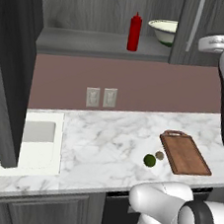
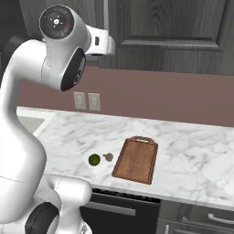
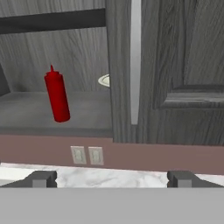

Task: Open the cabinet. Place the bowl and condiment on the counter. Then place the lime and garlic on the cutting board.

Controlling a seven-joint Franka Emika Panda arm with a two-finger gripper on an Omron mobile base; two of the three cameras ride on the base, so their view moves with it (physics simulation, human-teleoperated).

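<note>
Cabinet [image 1: 12,67] left door stands open; right door closed, its handle [image 3: 135,61] centre frame. Bottle [image 1: 134,32] and bowl [image 1: 163,32] sit on the shelf, upper centre. Gripper [image 3: 112,179] open, empty. Judged next: open the right door or reach for the bottle.

Lime [image 2: 94,159] and garlic [image 2: 109,157] on counter [image 2: 192,151] beside cutting board [image 2: 136,159]

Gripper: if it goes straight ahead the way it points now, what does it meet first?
Probably the closed cabinet door, near its bar handle, which sit at the centre of the hand view. The open gripper is aimed there, not at the condiment. Depth is unclear.
</note>
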